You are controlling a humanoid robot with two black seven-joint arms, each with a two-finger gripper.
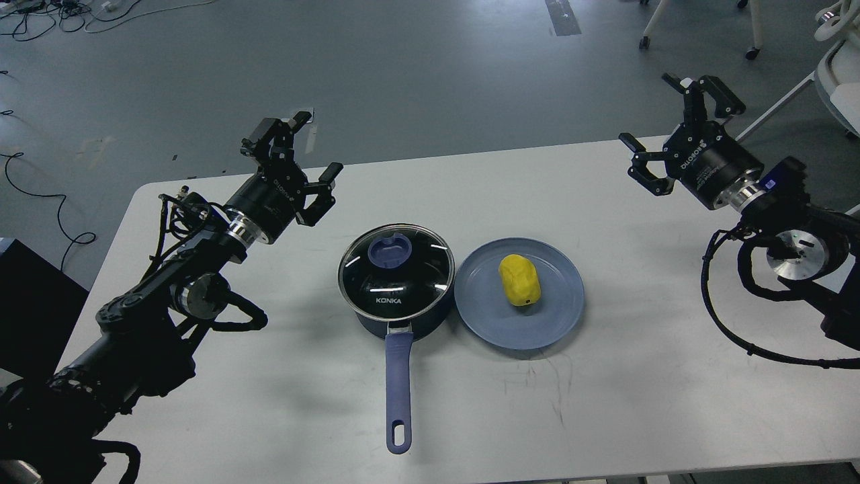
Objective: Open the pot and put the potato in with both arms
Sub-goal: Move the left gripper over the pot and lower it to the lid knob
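Note:
The dark navy pot [396,316] stands at the table's middle with its glass KONKA lid [395,271] on and its blue-purple handle [398,386] pointing toward me. Right beside it, the yellow potato [519,279] lies on a flat blue plate [484,302]. My left gripper [295,151] hovers open up and to the left of the pot, holding nothing. Far to the right, my right gripper [668,131] is also open and empty, well clear of the plate.
The white table [638,376] ends at its far edge just behind both grippers, with grey floor beyond. White chair legs [772,101] stand behind the right arm. A black box [27,302] sits off the table's left side.

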